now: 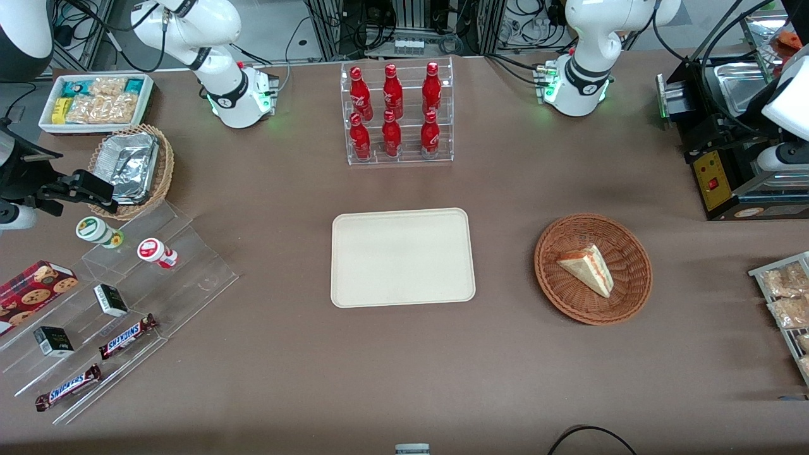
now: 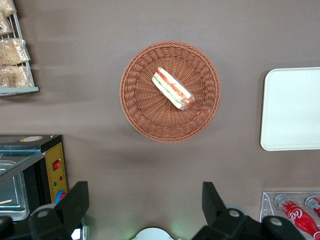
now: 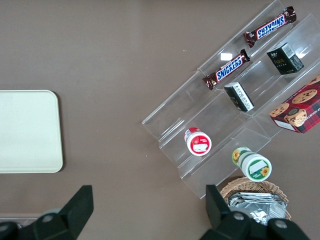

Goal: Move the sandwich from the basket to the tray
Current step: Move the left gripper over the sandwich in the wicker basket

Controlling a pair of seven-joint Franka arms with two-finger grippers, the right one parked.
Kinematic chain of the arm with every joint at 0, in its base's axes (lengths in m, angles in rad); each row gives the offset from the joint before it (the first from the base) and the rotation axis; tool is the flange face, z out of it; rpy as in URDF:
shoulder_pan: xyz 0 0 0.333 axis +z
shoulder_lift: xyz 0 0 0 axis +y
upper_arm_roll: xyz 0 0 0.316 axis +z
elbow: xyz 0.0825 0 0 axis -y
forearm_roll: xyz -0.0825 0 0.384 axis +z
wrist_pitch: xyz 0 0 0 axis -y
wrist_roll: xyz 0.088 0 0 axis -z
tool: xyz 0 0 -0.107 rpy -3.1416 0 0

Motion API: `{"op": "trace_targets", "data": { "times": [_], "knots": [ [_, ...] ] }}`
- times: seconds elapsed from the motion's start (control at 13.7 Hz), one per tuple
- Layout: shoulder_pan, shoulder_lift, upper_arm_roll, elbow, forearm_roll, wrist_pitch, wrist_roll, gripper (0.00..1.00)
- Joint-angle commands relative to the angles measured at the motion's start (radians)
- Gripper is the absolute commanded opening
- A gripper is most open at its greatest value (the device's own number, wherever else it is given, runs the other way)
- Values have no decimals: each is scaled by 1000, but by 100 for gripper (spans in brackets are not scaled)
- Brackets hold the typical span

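1. Sandwich (image 1: 588, 268) rests inside the basket (image 1: 622, 303), a pale triangular wedge lying on its side, its red and green filling stripe plain in the left wrist view (image 2: 172, 89).
2. The basket (image 2: 140, 107) stands on the brown surface (image 1: 404, 366) toward the working arm's end, well apart from the tray (image 1: 402, 258).
3. The tray is a flat cream rectangle with rounded corners at the middle of the surface, with nothing on it; one end of it shows in the left wrist view (image 2: 290, 107).
4. The end effector (image 2: 145, 207) hangs high above the surface, beside the basket and not over it, with its two dark fingers (image 2: 212, 200) spread wide apart and nothing between them.
5. A clear rack of red bottles (image 1: 395, 114) stands farther from the front camera than the tray.
6. A black machine with a yellow panel (image 1: 714, 180) sits at the working arm's end, farther from the front camera than the basket.
7. Clear stepped shelves (image 1: 126, 303) with Snickers bars (image 1: 126, 336) lie toward the parked arm's end.
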Motion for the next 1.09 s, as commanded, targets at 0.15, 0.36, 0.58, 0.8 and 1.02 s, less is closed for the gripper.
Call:
{"op": "trace_targets", "data": {
  "times": [0.15, 0.36, 0.58, 0.8, 1.02],
  "knots": [
    [-12, -6, 8, -5, 5, 6, -6, 100],
    [-20, 35, 6, -10, 4, 37, -12, 100],
    [-21, 87, 6, -16, -34, 89, -12, 100],
    [-41, 141, 4, -37, -36, 138, -44, 100],
    [-49, 135, 3, -146, -34, 274, -136, 100]
  ]
}}
